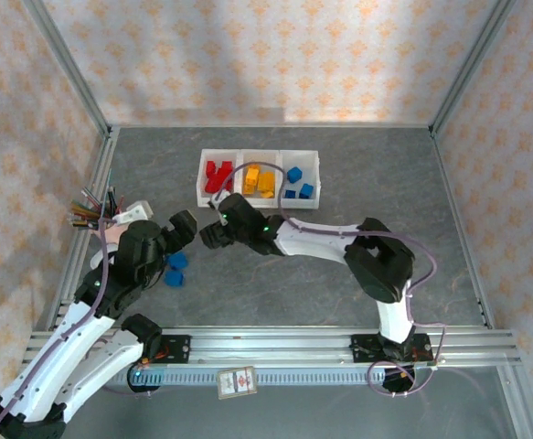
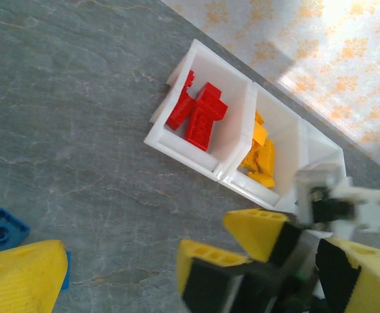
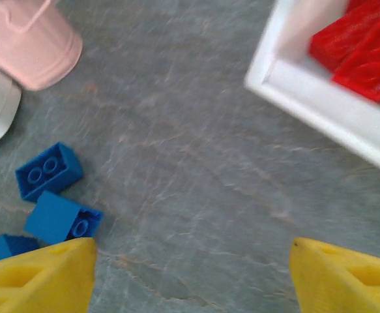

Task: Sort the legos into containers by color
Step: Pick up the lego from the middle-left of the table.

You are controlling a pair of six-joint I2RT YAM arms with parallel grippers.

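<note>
Right wrist view looks past the right gripper, its two yellow fingers spread wide with nothing between them, at a few blue legos lying loose on the grey table, well apart from the containers, off past their red end. They look light, hard and a bit slippery, so pinching one across its flat sides seems best. The left gripper, spread wide too, hangs just beside them and may get in the way, and the pink cup stands even further from the containers.
</note>
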